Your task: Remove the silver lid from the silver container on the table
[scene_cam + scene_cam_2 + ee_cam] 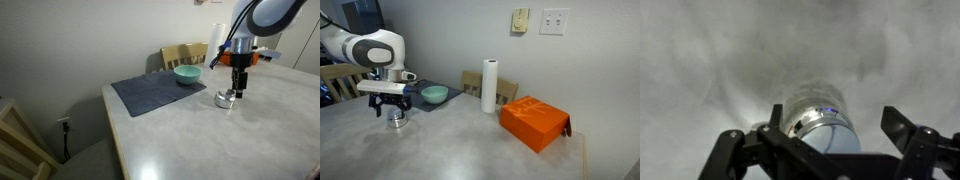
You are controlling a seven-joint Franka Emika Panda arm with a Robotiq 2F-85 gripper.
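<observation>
Your fingers (902,126) are spread wide, flanking the silver container (816,116) at nine and three o'clock in the wrist view, low over the pale surface (280,125)

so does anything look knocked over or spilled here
Nothing stands out: the silver container sits upright on the table below the gripper, the teal bowl is upright on the mat, and no spills are visible.

The wrist view is blurred: the silver container (820,118) between the fingers (900,128) has its near side hidden by the gripper (836,122) body — in an exterior view the silver lid (227,95), below the fingertips, is too small to separate from it.
</observation>
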